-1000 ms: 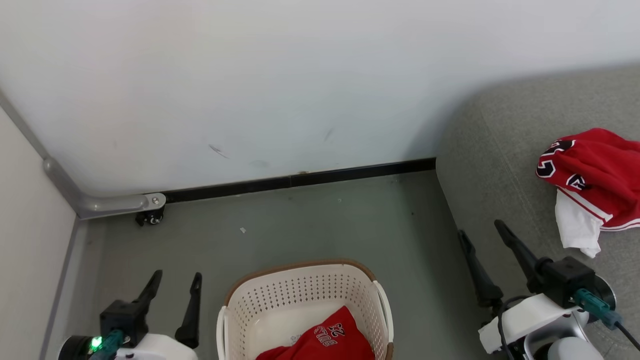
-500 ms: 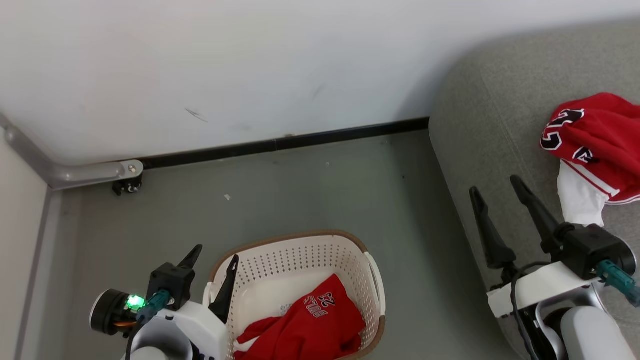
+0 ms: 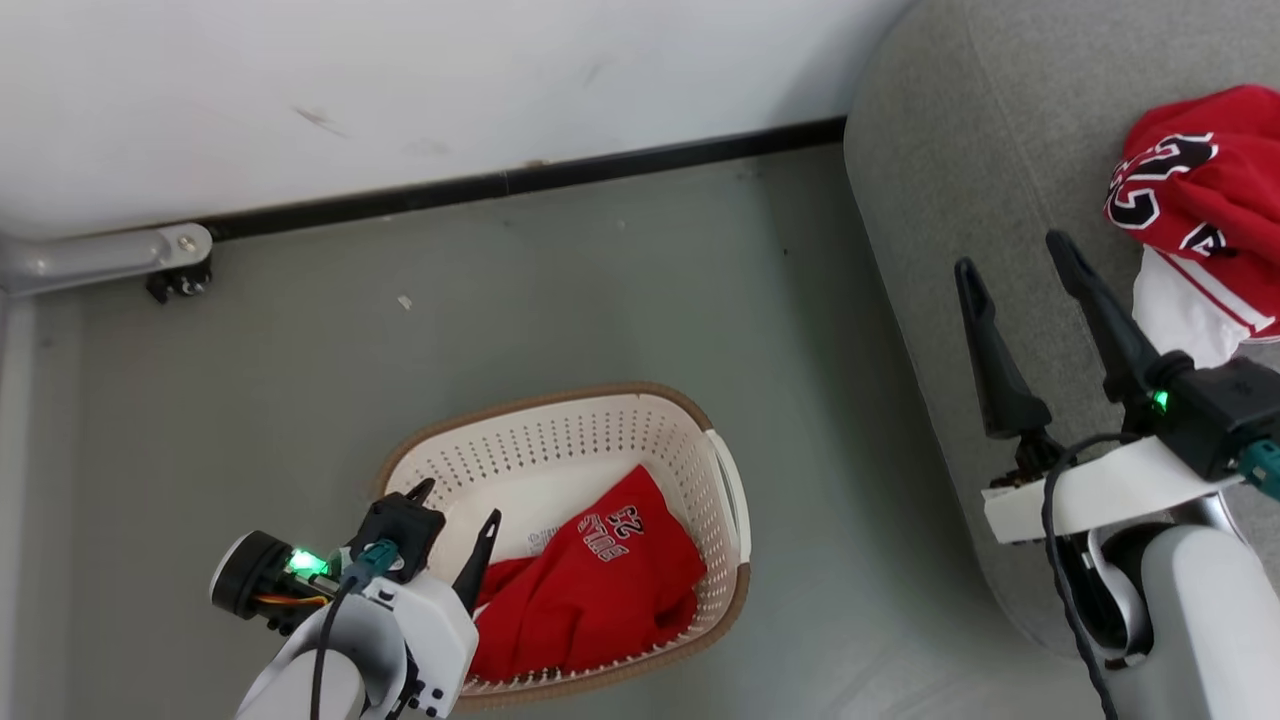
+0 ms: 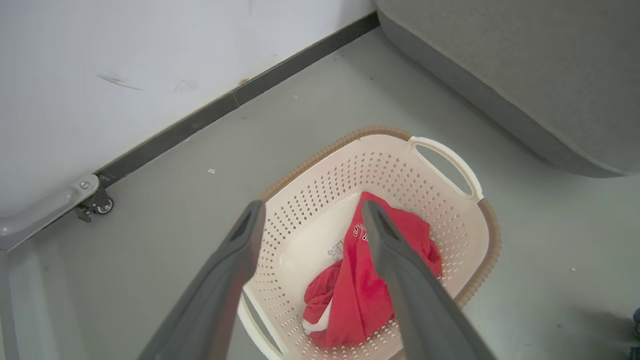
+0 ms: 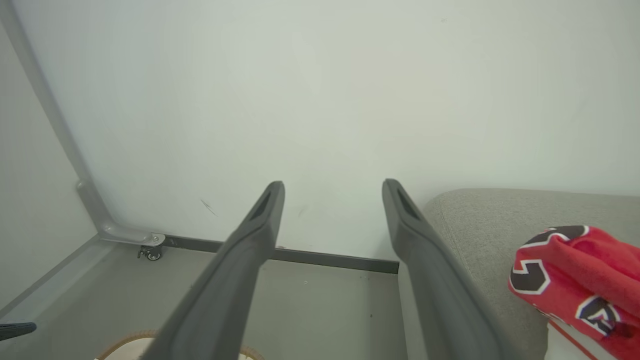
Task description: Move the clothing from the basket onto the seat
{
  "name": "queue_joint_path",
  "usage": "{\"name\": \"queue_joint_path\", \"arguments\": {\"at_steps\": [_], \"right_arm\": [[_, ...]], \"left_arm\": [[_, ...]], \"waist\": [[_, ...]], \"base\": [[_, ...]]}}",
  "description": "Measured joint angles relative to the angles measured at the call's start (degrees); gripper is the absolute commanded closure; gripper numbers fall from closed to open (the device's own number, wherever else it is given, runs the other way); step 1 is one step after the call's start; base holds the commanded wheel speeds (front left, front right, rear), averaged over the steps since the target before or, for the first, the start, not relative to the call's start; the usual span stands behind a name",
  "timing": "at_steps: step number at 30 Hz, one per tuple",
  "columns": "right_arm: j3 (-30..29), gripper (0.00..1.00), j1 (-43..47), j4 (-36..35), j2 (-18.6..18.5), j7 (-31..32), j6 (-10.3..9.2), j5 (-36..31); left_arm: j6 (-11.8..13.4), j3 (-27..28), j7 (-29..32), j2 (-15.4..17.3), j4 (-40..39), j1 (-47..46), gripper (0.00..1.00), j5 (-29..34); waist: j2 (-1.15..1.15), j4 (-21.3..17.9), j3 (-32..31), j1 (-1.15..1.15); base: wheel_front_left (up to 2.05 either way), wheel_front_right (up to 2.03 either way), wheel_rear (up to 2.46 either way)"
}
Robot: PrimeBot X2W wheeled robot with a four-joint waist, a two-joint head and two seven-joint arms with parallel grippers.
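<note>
— Grey floor (image 3: pixel 600 300) is seen below a white wall (image 3: pixel 500 60), with the cream laundry basket (image 3: pixel 560 440) set at the lower middle of the head view and the grey sofa (image 3: pixel 960 150) at the right edge. Where is the clothing found?

— One red Bulls garment (image 3: pixel 590 590) is crumpled in the basket, toward its lower right. A second red garment (image 3: pixel 1200 170) is already laid on the sofa at the upper right.

— By which arm can the basket piece be reached?

— By the left gripper (image 3: pixel 459 500), it is judged. Its fingers are spread wide with nothing between them, and its tips are held over the basket's left rim. The cloth lies just past them, toward the right of the frame and lower down. In the left wrist view the cloth is seen as a ridge running from top to bottom, roughly along the fingers and partly under the right one.

— And the right gripper (image 3: pixel 1010 252)?

— It is likewise spread and empty, held over the sofa's edge, well apart from the basket.
</note>
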Motion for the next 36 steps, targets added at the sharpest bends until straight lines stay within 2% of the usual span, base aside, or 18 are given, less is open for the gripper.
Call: {"name": "queue_joint_path", "arguments": {"at_steps": [5,18,28,36], "right_arm": [[0.43,0.00,-2.87,-0.75,-0.01,0.57,0.00,0.01],[0.98,0.00,-12.01,-2.87,-0.42,1.35,0.00,0.00],[2.04,0.00,-17.90,-3.38,-0.51,1.41,0.00,0.09],[2.19,0.00,-20.89,-3.72,-0.53,1.31,0.00,0.16]], "left_arm": [[-1.51,-1.79,0.59,0.13,3.02,-2.43,0.00,1.91],[-3.01,-3.49,0.98,-1.00,9.24,-8.14,0.00,3.58],[-5.50,-6.08,1.00,-1.11,12.94,-12.02,0.00,6.54],[-6.53,-7.79,1.00,-1.16,15.67,-14.69,0.00,8.47]], "waist": [[0.00,-0.74,3.48,0.00],[0.00,-2.42,12.20,0.00],[0.00,-3.44,18.19,0.00],[0.00,-4.24,22.27,0.00]], "base": [[0.00,0.00,0.00],[0.00,0.00,0.00],[0.00,0.00,0.00],[0.00,0.00,0.00]]}}
